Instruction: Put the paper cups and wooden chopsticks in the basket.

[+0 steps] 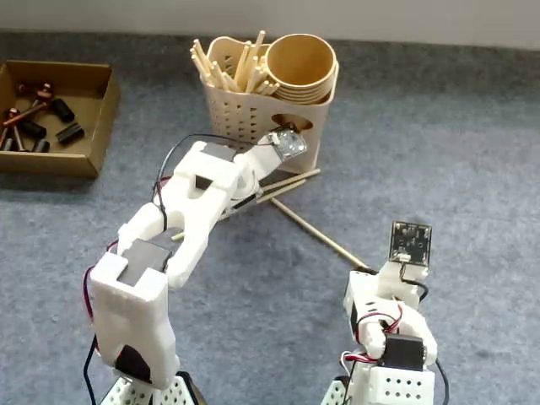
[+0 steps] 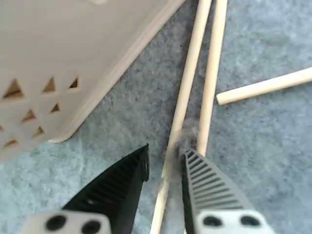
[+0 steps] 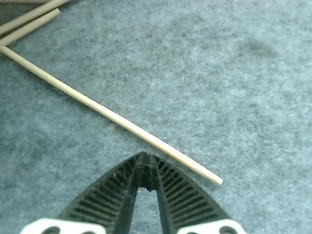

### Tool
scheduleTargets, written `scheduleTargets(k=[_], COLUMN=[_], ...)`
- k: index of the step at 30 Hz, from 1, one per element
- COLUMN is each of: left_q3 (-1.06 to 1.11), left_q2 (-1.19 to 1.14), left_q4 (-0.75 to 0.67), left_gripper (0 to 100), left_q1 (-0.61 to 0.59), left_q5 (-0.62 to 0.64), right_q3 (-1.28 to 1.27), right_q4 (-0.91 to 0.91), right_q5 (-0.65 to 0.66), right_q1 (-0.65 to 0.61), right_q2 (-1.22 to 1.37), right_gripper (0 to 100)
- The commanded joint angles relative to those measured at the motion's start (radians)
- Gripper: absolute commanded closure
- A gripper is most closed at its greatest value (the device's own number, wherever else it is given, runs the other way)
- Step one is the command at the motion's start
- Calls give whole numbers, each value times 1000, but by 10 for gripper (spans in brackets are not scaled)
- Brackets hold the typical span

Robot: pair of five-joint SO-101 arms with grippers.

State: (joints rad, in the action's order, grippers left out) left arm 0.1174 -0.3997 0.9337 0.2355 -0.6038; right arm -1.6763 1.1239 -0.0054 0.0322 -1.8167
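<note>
L pincer (image 2: pixel 165 155) apart, astride one chopstick (image 2: pixel 182 102) of a pair; basket (image 2: pixel 73 58) just beside. R pincer (image 3: pixel 146 170) together, lone chopstick (image 3: pixel 112 116) just ahead of tips. Paper cups (image 1: pixel 308 84) in basket beyond L pincer.

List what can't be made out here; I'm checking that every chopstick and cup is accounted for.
- High view: the white left arm hides the middle of two wooden chopsticks on the grey carpet.
- High view: the tan paper cups nest in the cream plastic basket; count unclear.
- High view: dark parts in the brown cardboard box are too small to identify.
</note>
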Motion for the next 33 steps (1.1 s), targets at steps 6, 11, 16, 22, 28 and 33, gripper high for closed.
scheduleTargets(k=[6, 11, 16, 22, 28, 33], left_q3=[-47, -50, -2, 170, 337, 423], left_q2=[2, 5, 82, 252, 412, 493], left_q4=[68, 101, 126, 61, -64, -143], left_gripper=[974, 995, 995, 995, 995, 995], left_q1=[1, 2, 24, 44, 44, 44], left_q5=[-6, -6, -8, -8, -8, -2], right_q3=[-101, -101, -101, -101, -101, -101], right_q4=[-15, -15, -15, -15, -15, -15], right_q5=[9, 9, 9, 9, 9, 9], right_q1=[10, 10, 10, 10, 10, 10], right_q2=[4, 4, 4, 4, 4, 4], right_gripper=[993, 993, 993, 993, 993, 993])
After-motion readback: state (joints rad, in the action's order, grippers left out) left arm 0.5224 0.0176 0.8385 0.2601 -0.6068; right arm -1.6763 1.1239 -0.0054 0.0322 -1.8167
